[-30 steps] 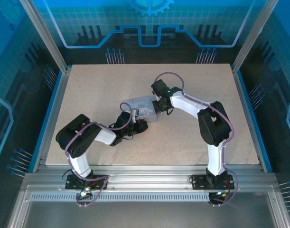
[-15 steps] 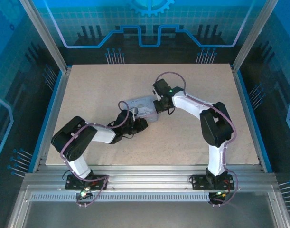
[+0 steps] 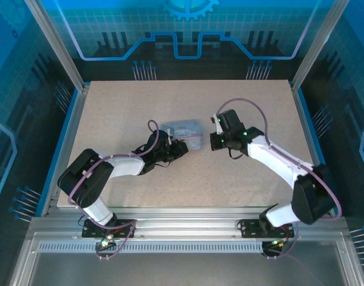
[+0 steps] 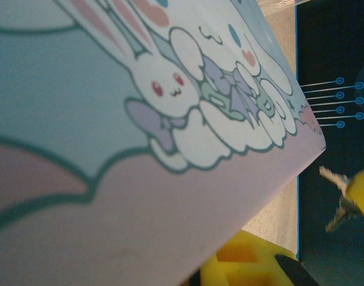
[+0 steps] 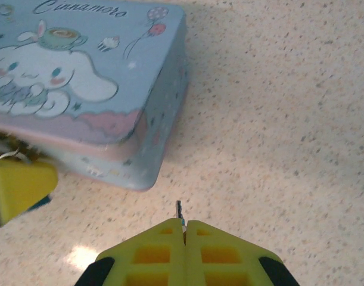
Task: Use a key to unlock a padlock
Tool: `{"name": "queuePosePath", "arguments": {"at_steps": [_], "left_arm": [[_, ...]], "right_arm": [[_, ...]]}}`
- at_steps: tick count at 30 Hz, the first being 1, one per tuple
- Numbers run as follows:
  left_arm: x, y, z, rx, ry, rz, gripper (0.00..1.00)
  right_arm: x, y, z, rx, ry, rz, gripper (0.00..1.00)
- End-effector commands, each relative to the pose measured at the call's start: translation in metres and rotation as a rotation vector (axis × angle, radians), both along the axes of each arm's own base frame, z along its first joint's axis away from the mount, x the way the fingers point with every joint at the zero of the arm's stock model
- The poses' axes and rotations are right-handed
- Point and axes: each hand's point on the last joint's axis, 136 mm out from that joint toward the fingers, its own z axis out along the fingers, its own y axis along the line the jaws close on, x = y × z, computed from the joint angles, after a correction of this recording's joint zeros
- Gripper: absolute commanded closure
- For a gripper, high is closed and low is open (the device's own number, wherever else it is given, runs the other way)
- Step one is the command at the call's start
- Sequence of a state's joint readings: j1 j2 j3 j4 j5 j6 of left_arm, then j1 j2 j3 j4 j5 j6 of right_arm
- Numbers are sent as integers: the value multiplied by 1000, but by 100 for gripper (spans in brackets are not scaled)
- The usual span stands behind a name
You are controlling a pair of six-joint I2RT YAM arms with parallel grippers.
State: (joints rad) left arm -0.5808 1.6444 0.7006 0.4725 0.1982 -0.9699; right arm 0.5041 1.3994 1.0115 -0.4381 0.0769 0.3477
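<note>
Pale-blue tin (image 3: 183, 131) from above: the left gripper (image 3: 177, 149) touches its near corner, grip we cannot tell, and the right gripper (image 3: 212, 142) sits just right of it. At the left wrist we see the tin's cartoon lid above one yellow finger (image 4: 247, 262). At the right wrist, closed jaws pinch the key (image 5: 179, 208) near the tin's corner.

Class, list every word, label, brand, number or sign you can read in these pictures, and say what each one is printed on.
"Cinnamoro": cursive script on the lid of the pale blue rectangular cartoon tin, in the right wrist view; the picture's edge cuts its top.
The part of the lid seen in the left wrist view: rabbit drawings, no letters.
Thin silvery-grey metal key pinched in the right end effector: too small to show any marking.
Nothing else is legible.
</note>
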Motion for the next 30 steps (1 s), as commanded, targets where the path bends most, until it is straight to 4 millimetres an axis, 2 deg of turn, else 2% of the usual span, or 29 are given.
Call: {"name": "queuePosePath", "arguments": {"at_steps": [1,6,15,21,27,30], "left_arm": [[4,-10,23,-60,-34,-11,100],[2,-9,18,-66,-23,-9,100],[0,-11,7,-90,4,-9,100],[-1,-12,5,-97,11,-7,100],[-1,-12,5,-102,13,-6,100],[-1,-12,5,-103,13,-6,100]], "right_arm": [[-10,8,16,172,-32,-7,100],[-30,15,28,314,-65,21,100],[-51,21,43,541,-115,11,100],[-55,26,44,644,-104,-7,100],[-50,27,44,799,-112,-81,100],[-49,24,38,860,-106,-140,100]]}}
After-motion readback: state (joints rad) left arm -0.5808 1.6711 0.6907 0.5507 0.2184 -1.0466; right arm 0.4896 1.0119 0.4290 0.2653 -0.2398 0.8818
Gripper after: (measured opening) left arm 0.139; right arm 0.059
